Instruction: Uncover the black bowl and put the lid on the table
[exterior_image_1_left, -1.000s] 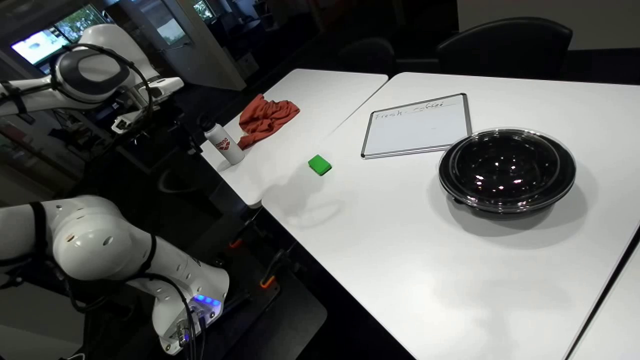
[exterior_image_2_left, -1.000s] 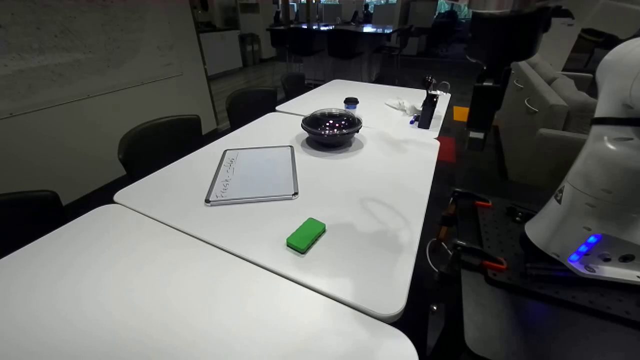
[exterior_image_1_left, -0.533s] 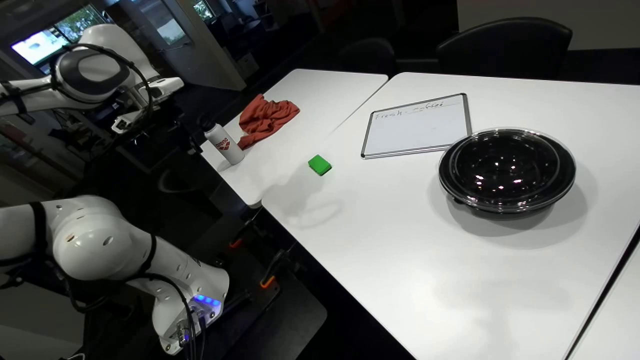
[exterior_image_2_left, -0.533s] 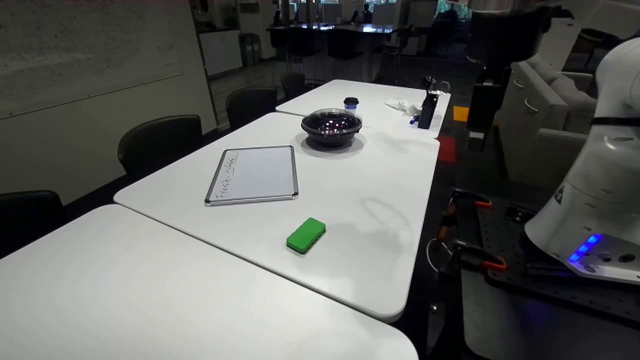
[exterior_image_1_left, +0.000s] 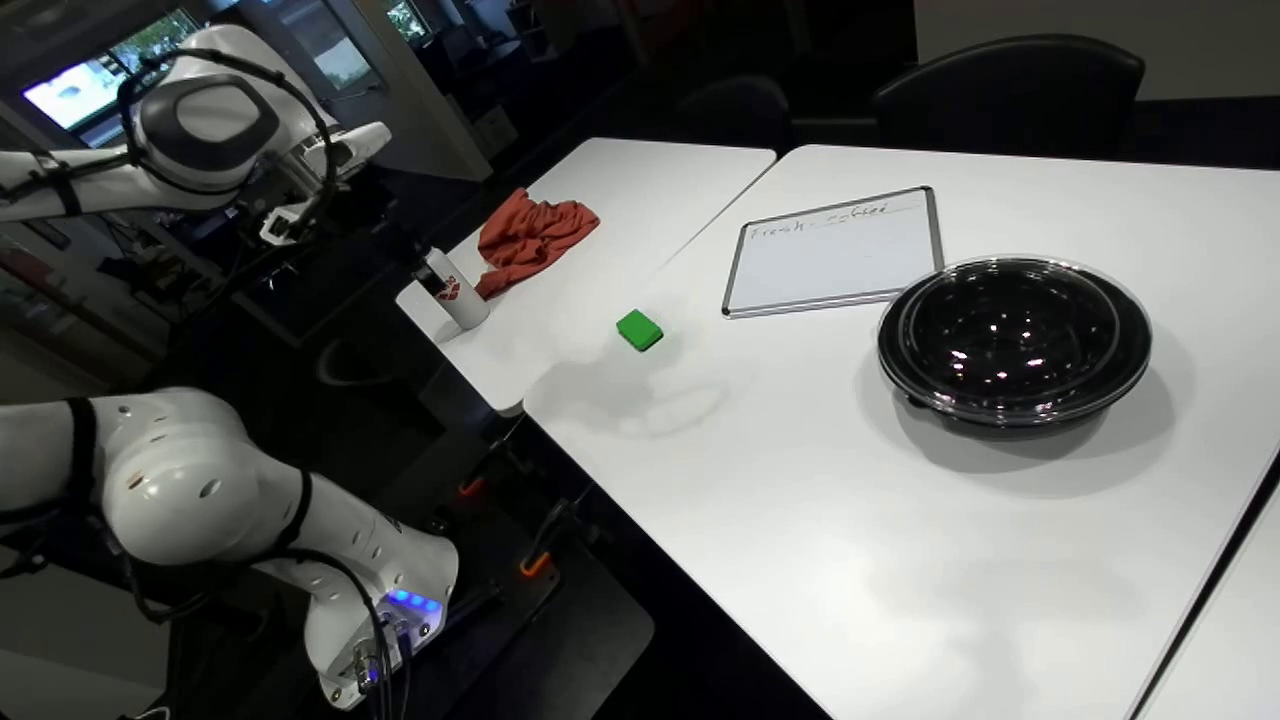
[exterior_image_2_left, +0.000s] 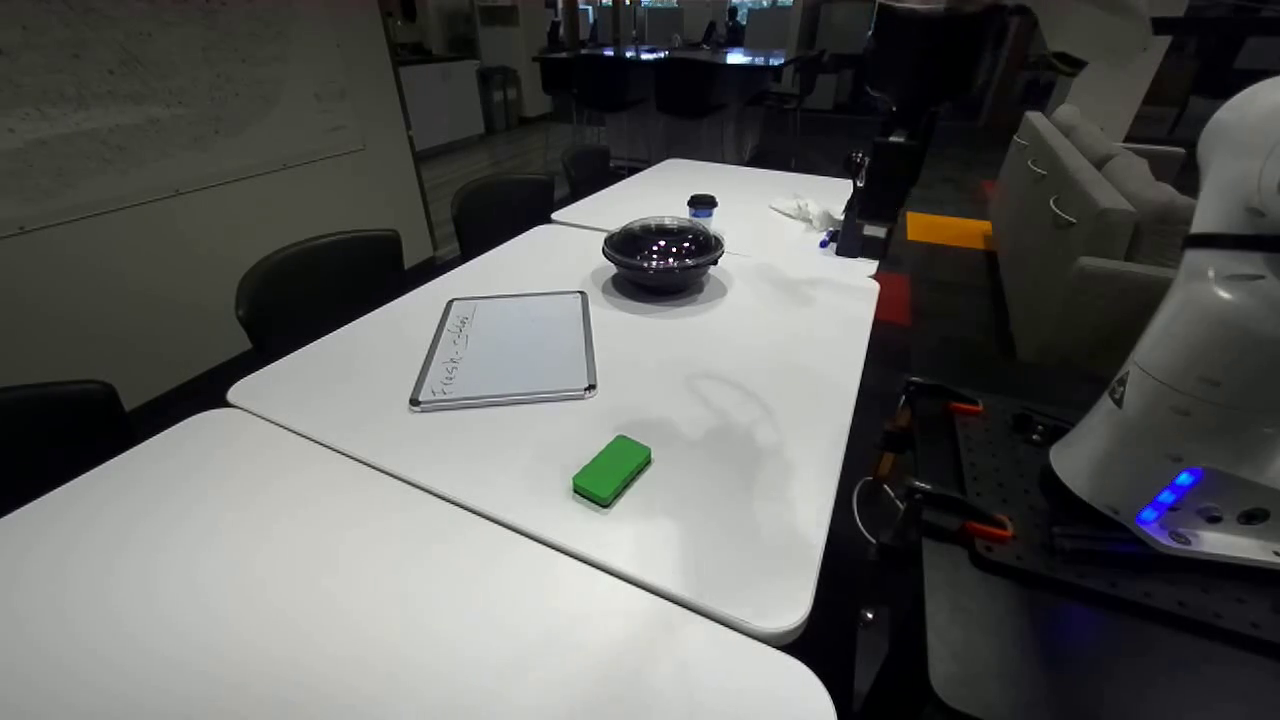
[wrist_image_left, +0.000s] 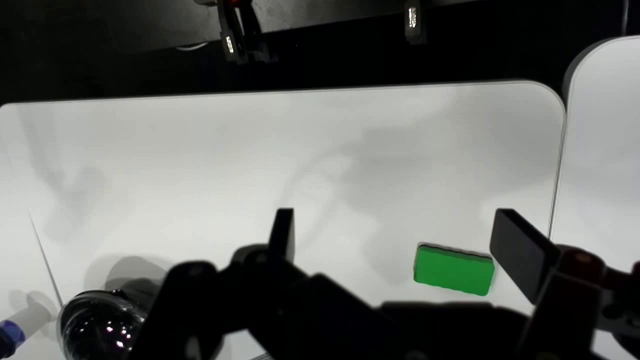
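The black bowl (exterior_image_1_left: 1015, 412) stands on the white table (exterior_image_1_left: 760, 470) in both exterior views (exterior_image_2_left: 660, 283). The clear dome lid (exterior_image_1_left: 1010, 320) sits on top of the bowl, with glints on it; it also shows in an exterior view (exterior_image_2_left: 665, 232). In the wrist view the lid (wrist_image_left: 100, 327) over the bowl is at the lower left, partly hidden by the gripper. My gripper (wrist_image_left: 395, 232) is open and empty, high above the table and well away from the bowl. In an exterior view its dark finger (exterior_image_1_left: 430, 278) overlaps the bottle.
A green eraser (exterior_image_1_left: 639, 330) lies on the table below my gripper (wrist_image_left: 453, 270). A small whiteboard (exterior_image_1_left: 835, 255) lies beside the bowl. A white bottle (exterior_image_1_left: 457, 297) and red cloth (exterior_image_1_left: 535, 240) are at the table's end. A cup (exterior_image_2_left: 702, 208) and black holder (exterior_image_2_left: 850, 235) stand beyond the bowl.
The arm and gripper have moved a little, rightward in an exterior view and leftward in an exterior view, farther over the table. Their shadow has shifted too. The bowl and lid have not moved.
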